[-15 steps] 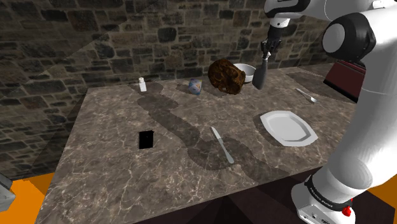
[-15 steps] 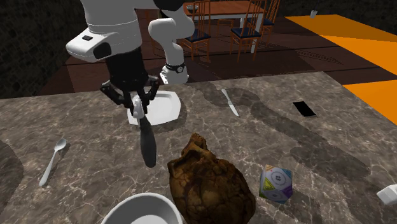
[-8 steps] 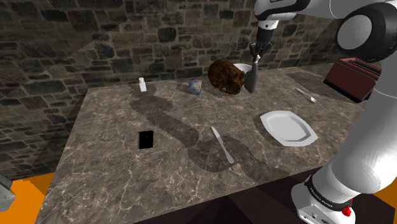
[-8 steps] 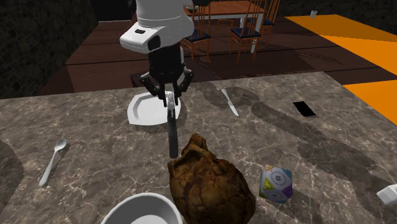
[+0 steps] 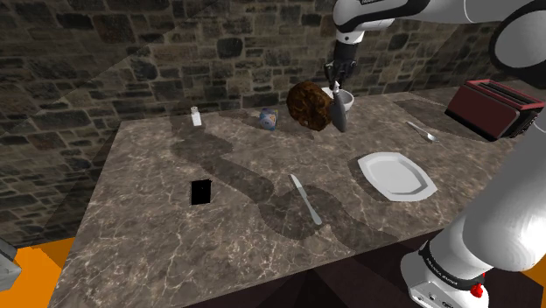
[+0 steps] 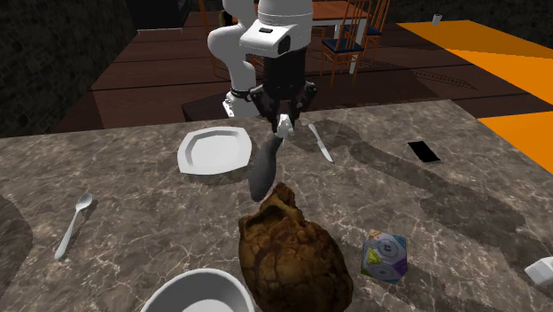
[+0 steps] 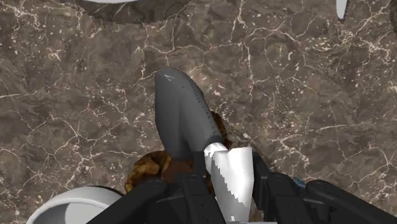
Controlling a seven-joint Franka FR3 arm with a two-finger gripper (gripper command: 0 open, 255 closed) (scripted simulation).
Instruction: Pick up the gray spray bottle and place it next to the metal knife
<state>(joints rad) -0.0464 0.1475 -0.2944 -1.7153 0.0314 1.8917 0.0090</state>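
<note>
Jaws: closed on the white head of the dark grey spray bottle with a white head (image 7: pixel 184 121), pinching it; the dark body hangs below them.
Bottle's place: lifted clear of the brown marbled worktop (image 5: pixel 157 219), right of centre in the upper part of the shoulder view, in front of the brown lumpy rock-like object (image 5: pixel 308 105) and the white bowl (image 5: pixel 347 98).
Change: within the last second the arm has swung the bottle across the second exterior view from the left, over the white eight-sided plate (image 6: pixel 214 149), to the middle of the frame. The body, which hung almost straight, now trails at a slant toward the lower left.
Knife: the slim metal knife (image 6: pixel 320 144) lies flat, just to the right of the jaws in the second exterior view and near the bottle.
Meaning: the pick-up looks finished and the carry well along.
Left to do: probably a short move toward the knife, a descent and a release.
Risk: the slanted bottle may tip when set down, and its base passes close to the brown lump.
</note>
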